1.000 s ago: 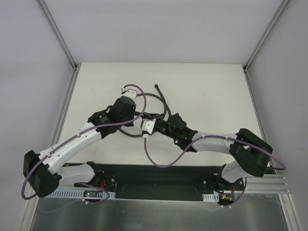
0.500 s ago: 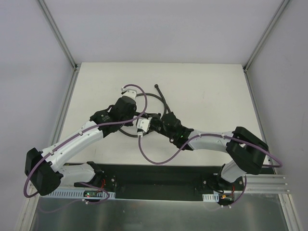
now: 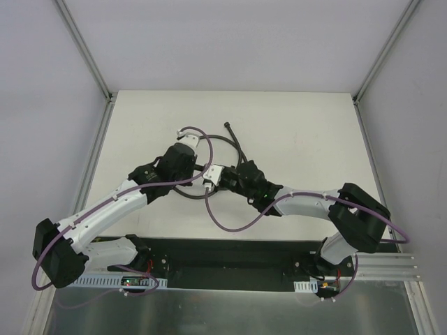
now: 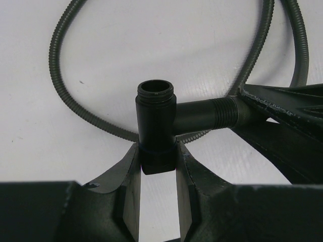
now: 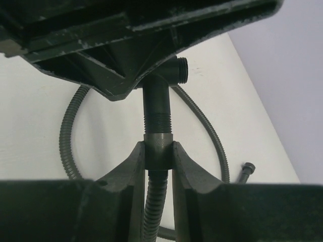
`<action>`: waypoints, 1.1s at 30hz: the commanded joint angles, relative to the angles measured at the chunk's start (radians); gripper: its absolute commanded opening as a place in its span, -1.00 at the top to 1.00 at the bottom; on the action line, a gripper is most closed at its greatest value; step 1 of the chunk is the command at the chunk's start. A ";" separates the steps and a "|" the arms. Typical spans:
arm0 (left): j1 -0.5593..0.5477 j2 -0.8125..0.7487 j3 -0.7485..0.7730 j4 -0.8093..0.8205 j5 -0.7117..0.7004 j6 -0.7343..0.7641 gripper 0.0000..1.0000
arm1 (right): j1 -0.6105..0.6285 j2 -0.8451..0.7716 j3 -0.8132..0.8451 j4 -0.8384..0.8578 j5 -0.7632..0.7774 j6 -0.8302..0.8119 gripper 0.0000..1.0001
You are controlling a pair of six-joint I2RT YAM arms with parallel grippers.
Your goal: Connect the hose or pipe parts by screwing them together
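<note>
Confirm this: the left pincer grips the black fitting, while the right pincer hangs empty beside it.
Wrong in one respect: the right pincer is not empty. It is shut on the hose end that runs into the fitting, as the right wrist view shows. The left pincer does grip the black fitting.

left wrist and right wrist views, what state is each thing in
tee fitting, clamped at its base, top port open
hose nut, gripped, on the tee's side branch, threads exposed beside it
hose, runs from the nut, looped on the table
free hose end, lying on the table, unconnected
left fingers, shut on the tee fitting
right fingers, shut on the hose nut
</note>
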 commanded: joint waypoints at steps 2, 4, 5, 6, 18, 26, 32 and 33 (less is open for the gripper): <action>-0.060 -0.047 -0.057 0.187 0.291 0.101 1.00 | -0.025 -0.076 0.035 0.161 -0.168 0.176 0.99; -0.058 -0.064 -0.079 0.220 0.302 0.109 1.00 | -0.038 -0.081 0.033 0.161 -0.187 0.202 0.99; -0.060 -0.065 -0.094 0.232 0.302 0.110 1.00 | -0.042 -0.085 0.032 0.158 -0.190 0.228 0.99; -0.060 -0.068 -0.099 0.252 0.302 0.110 1.00 | -0.051 -0.089 0.030 0.157 -0.195 0.239 0.99; -0.101 -0.036 -0.151 0.353 0.309 0.205 1.00 | -0.134 -0.115 -0.001 0.204 -0.285 0.443 0.99; -0.118 -0.119 -0.295 0.571 0.280 0.284 1.00 | -0.212 -0.098 -0.004 0.258 -0.394 0.647 0.99; -0.118 -0.139 -0.346 0.657 0.289 0.302 1.00 | -0.278 -0.055 -0.031 0.403 -0.501 0.825 0.99; -0.118 -0.146 -0.350 0.665 0.291 0.301 1.00 | -0.282 -0.049 -0.040 0.417 -0.524 0.855 0.99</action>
